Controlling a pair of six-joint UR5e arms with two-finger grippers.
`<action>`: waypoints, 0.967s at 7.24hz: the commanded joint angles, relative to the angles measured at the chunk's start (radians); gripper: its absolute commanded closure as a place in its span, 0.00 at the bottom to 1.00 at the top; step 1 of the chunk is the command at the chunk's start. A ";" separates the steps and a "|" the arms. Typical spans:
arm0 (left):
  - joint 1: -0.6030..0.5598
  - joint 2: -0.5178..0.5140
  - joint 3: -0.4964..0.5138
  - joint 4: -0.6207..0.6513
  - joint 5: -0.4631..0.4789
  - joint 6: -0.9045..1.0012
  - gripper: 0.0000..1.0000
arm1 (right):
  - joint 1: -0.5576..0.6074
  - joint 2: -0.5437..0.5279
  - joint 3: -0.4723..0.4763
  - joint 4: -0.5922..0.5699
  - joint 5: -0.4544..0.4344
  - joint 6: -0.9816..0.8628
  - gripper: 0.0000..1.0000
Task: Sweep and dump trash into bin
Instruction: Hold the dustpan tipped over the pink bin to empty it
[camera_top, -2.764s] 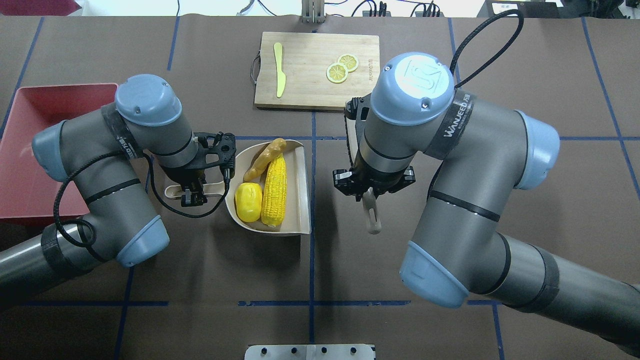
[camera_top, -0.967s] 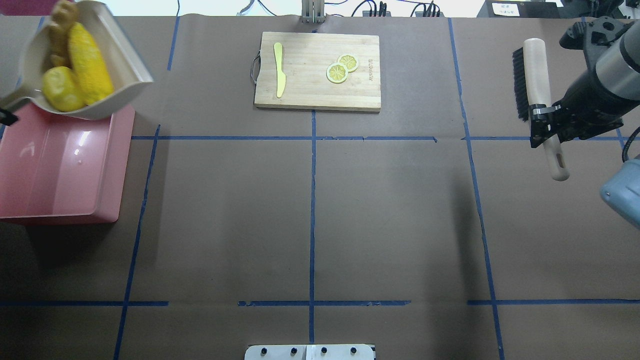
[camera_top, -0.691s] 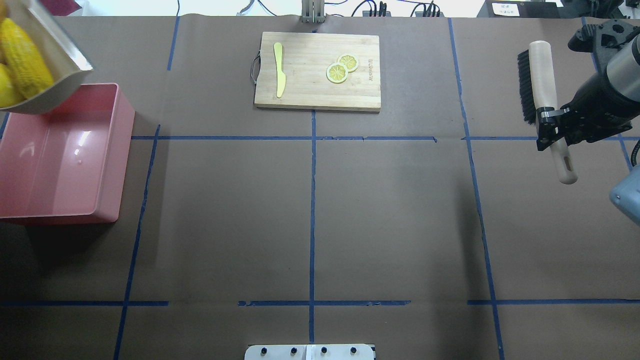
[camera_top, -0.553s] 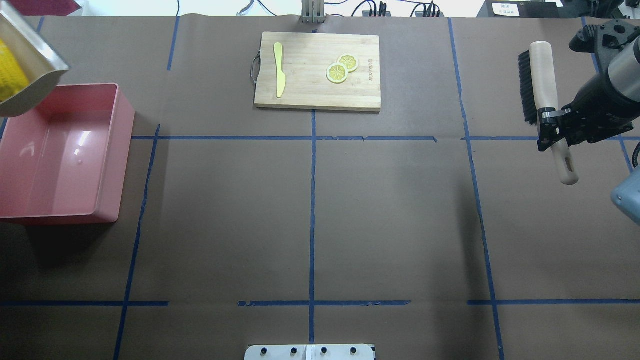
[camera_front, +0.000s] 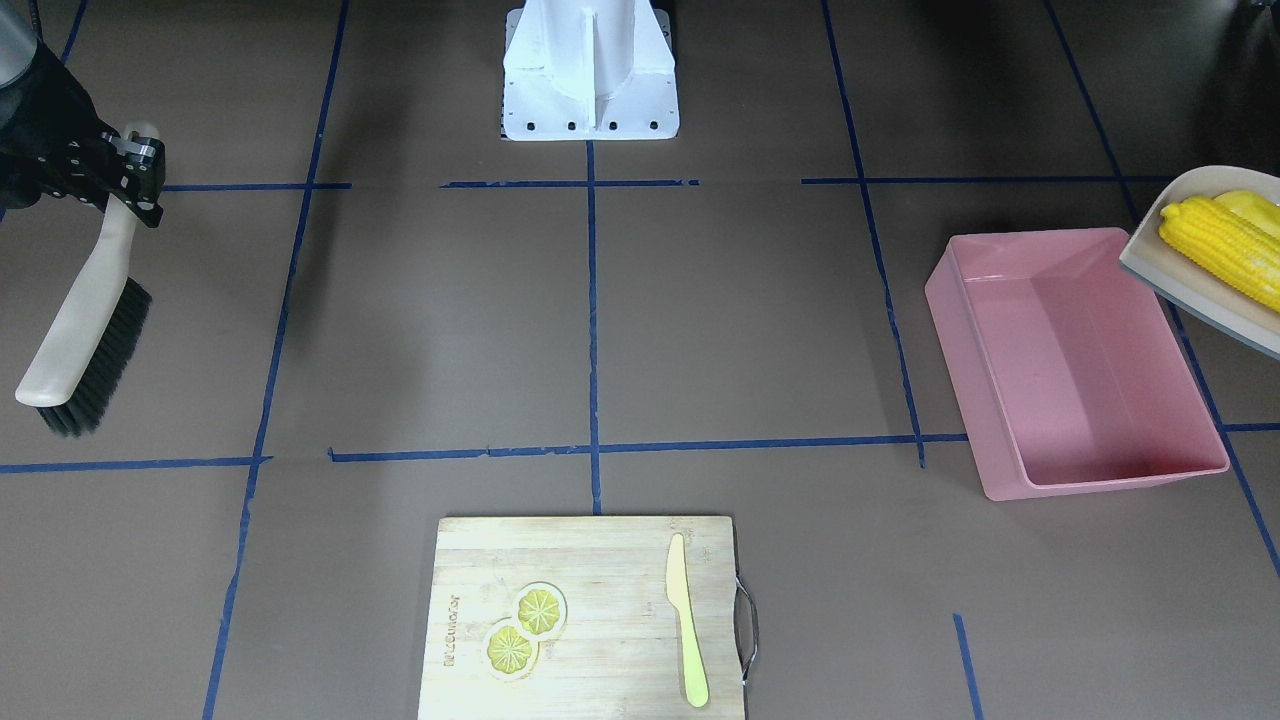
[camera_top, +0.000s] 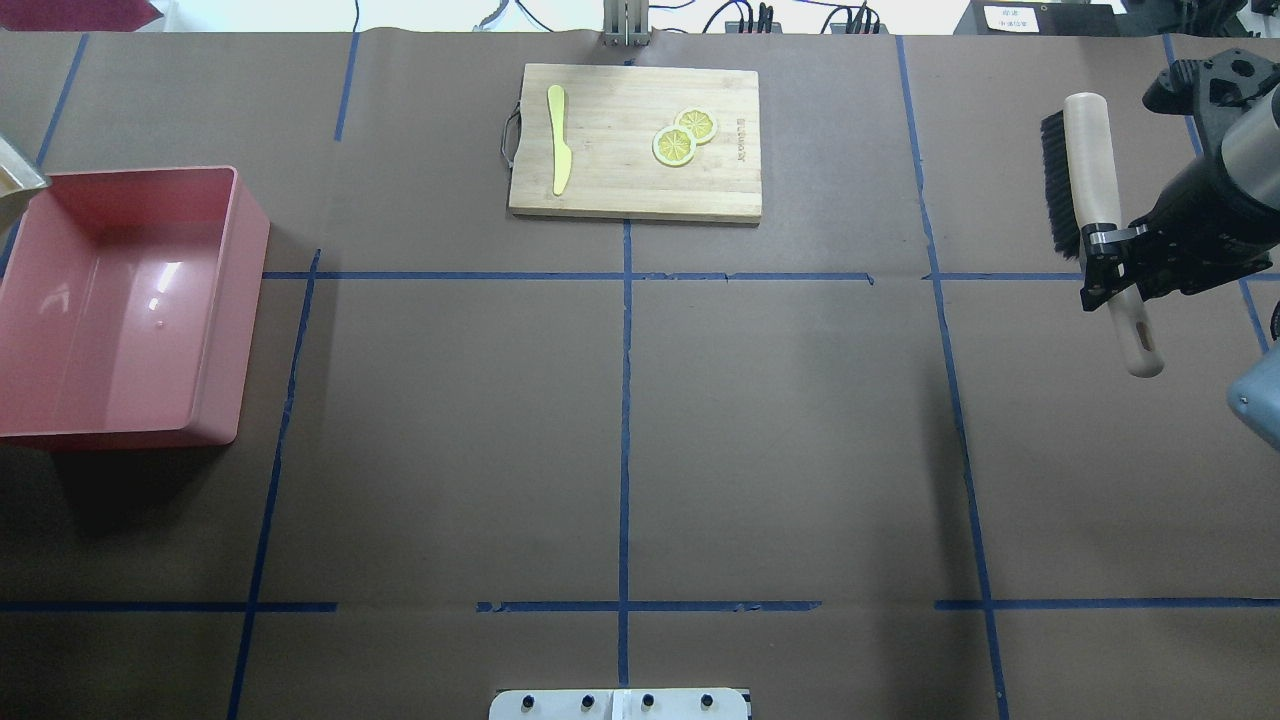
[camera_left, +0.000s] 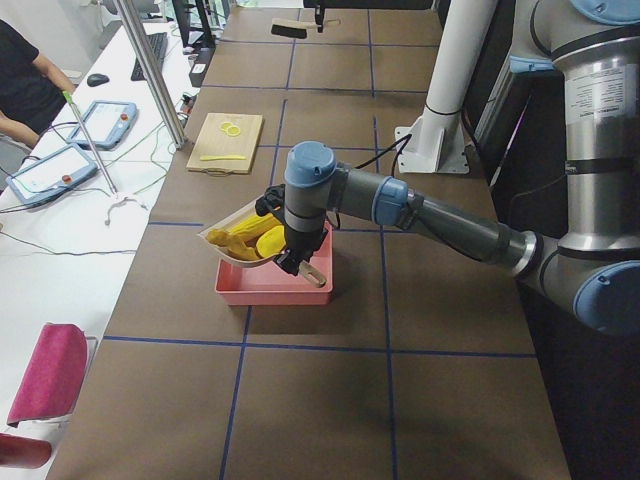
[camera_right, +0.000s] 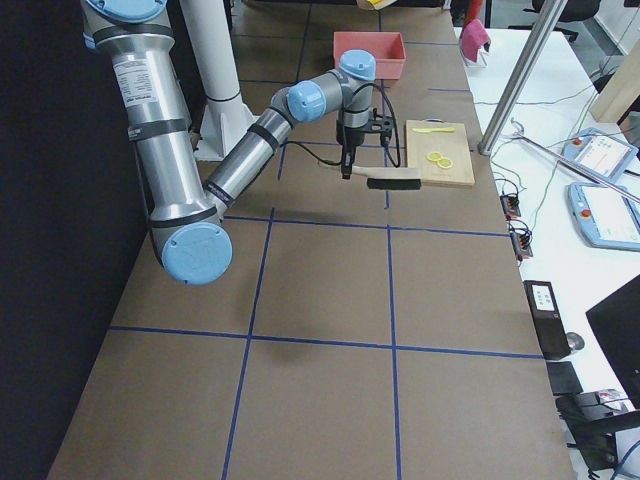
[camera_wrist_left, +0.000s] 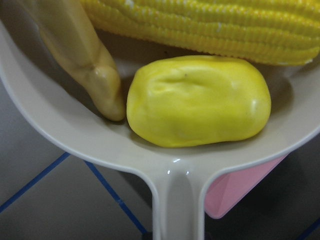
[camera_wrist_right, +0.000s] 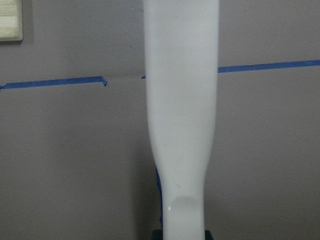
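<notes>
Exterior front-facing view: tip your dustpan (camera_front: 1195, 297) toward eight o'clock over the pink bin (camera_front: 975, 390); right jaws clamp the brush (camera_front: 85, 320), left jaws' state is hidden.

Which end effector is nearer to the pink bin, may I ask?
Left. The left end effector hangs at the bin's edge; the right end effector grips the brush far across the table.

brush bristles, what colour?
Black bristles on the brush, whose handle is cream. Shows best in the exterior front-facing view.
</notes>
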 joint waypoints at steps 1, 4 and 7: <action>0.045 0.000 -0.010 0.004 0.185 0.010 1.00 | 0.000 -0.008 0.003 0.001 0.006 -0.002 1.00; 0.178 0.005 -0.080 0.123 0.432 0.065 1.00 | 0.000 -0.010 0.003 0.001 0.013 -0.003 1.00; 0.241 -0.012 -0.129 0.279 0.645 0.241 1.00 | 0.000 -0.010 0.003 0.001 0.013 -0.003 1.00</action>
